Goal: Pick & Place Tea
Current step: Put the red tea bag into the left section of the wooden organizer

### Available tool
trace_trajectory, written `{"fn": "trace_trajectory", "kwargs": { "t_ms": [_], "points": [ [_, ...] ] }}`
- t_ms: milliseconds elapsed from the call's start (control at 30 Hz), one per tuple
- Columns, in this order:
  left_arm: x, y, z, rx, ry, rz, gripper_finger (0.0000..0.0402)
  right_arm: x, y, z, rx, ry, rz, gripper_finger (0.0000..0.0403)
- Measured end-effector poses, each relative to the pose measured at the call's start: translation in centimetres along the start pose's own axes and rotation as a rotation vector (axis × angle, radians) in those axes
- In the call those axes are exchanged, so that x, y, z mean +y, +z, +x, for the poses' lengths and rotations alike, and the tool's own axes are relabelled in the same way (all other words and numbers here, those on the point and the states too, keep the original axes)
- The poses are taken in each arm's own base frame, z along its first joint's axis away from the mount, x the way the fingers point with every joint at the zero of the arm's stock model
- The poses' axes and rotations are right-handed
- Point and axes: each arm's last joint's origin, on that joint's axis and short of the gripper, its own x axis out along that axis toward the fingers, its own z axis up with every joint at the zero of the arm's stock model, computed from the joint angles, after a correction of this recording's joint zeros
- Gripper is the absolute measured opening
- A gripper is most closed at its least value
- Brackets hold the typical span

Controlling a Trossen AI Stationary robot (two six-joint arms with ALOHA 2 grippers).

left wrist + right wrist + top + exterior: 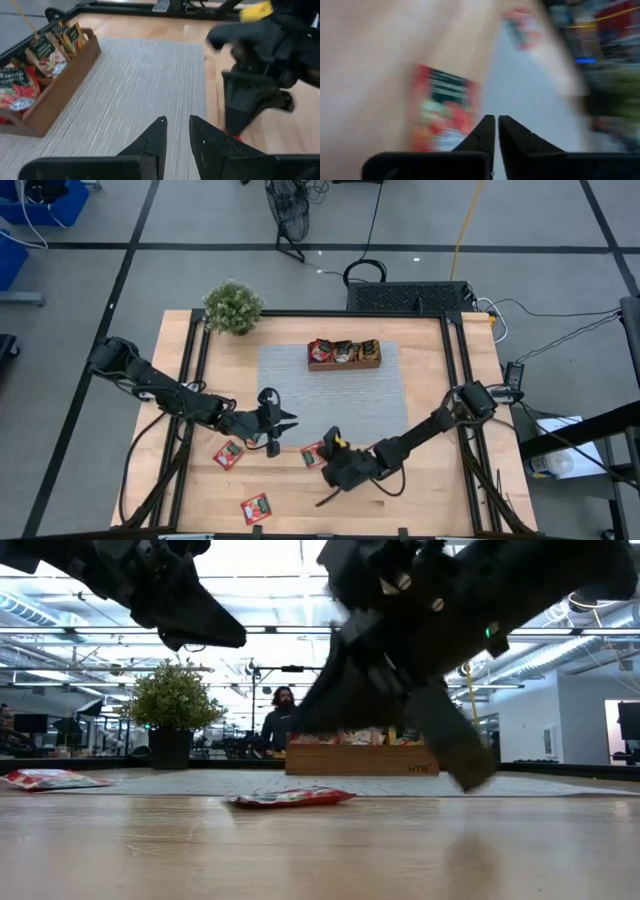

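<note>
My right pincer (496, 122) hangs closed and empty just beside a red tea packet (445, 110) lying flat on the desk (300, 500). Descending closed, I'd likely shove it away, not grasp it.

Little here can be read. From my left wrist, the red tea packet (15, 90) at the end of the wooden tray (60, 85) carries pale capital letters along its top edge, something like "STRAWBERRY", though I can make out only part of it. On the tray's front wall in the low view there are small stamped letters (417, 769), too small for me to read. The packet (442, 112) under my right wrist shows pale lines of print, all blurred.
</note>
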Motion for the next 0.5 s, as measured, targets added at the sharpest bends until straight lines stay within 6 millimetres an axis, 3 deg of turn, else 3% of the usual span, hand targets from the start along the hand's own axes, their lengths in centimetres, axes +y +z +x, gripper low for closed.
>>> {"fn": "trace_trajectory", "kwargs": {
  "t_ms": [200,367,500],
  "points": [
    [0.1,-0.3,0.0,0.034,0.011,0.017,0.0088,-2.8,-0.8,1.2,-0.081,0.353,0.32,0.0101],
    [0.1,-0.3,0.0,0.034,0.01,0.017,0.0088,-4.2,-2.8,2.8,0.015,0.393,0.386,0.0198],
    [0.1,-0.3,0.0,0.036,0.003,0.016,0.0088,-3.9,-4.0,3.8,0.044,0.453,0.431,0.0251]
  ]
}}
